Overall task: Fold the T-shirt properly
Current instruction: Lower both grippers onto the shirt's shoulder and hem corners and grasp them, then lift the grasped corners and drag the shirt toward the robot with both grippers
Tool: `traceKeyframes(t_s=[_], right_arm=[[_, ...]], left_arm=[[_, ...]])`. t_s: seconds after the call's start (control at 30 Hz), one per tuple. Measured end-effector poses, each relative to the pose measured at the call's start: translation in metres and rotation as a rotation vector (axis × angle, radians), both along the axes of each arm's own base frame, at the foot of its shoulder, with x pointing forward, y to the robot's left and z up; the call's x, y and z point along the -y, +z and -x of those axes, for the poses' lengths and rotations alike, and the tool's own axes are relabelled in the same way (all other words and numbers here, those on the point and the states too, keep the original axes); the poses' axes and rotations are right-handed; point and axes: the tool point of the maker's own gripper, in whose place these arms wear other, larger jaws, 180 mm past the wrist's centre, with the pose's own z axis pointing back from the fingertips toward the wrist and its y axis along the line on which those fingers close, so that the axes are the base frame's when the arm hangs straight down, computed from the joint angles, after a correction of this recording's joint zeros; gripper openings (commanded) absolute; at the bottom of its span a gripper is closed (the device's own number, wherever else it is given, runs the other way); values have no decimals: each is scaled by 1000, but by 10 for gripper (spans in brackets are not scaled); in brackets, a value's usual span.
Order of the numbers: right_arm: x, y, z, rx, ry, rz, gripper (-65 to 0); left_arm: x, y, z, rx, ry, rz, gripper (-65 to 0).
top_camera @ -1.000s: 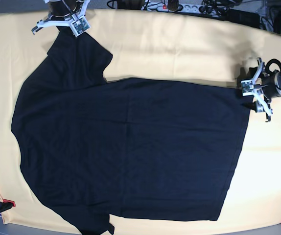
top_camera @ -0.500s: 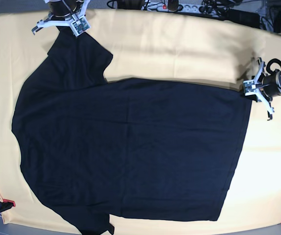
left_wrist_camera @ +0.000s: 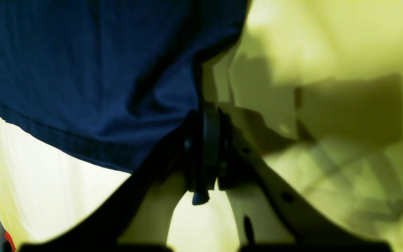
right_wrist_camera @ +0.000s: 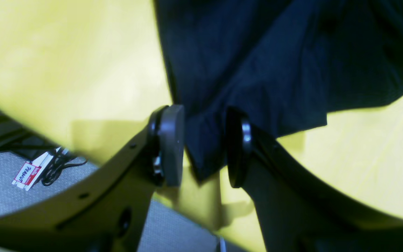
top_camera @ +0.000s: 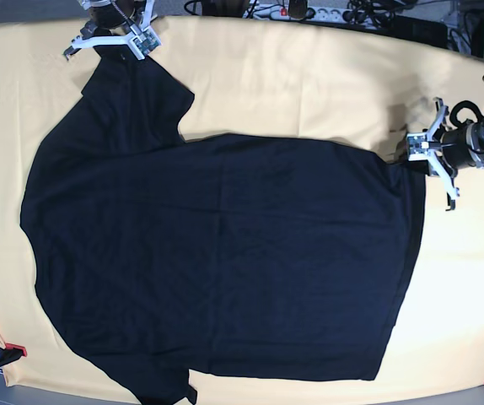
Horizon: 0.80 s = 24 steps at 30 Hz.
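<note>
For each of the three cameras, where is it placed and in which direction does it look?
Base: sits high above the table cloth, looking down on the whole spread T-shirt; one arm shows at the cloth's far edge, the other at its right edge.
Left wrist: sits behind the left gripper, looking past its shut jaws, which pinch the T-shirt's hem corner.
Right wrist: sits behind the right gripper, looking between its parted jaws at the sleeve edge.
Shared: all three views show the T-shirt on the table cloth; base also shows both grippers.
</note>
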Motion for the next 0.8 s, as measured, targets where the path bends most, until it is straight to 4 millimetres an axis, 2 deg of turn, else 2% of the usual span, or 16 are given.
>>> traceKeyframes(t_s=[0.1, 0.23, 0.33, 0.37, 0.4, 0.43, 0.47, 0.63, 0.8], right_arm=[[-1, -9, -6, -4, 13, -7, -422], [1, -19, -18, 21, 13, -5, -422], [2, -22, -18, 27, 14, 0, -424], [3, -21, -18, 29, 10, 1, -445], [4, -22, -19, 31, -2, -1, -501], [4, -22, -19, 31, -15, -5, -593], [6, -22, -19, 36, -28, 4, -650], [34, -10, -27, 92, -98, 151, -650], [38, 20, -33, 155, -129, 162, -650]], left_arm=[[-1, 0, 0, -1, 2, -3, -649], [-1, 0, 0, 0, 2, -3, -561], [-1, 0, 0, -1, 2, -3, -554], [-1, 0, 0, -1, 2, -4, -560], [-1, 0, 0, -1, 2, -4, -591], [-1, 0, 0, -1, 2, -4, -641], [-1, 0, 0, 0, 2, -4, -650], [5, 4, 1, -17, 22, 52, -650], [15, 17, 1, -4, 9, 51, -650]])
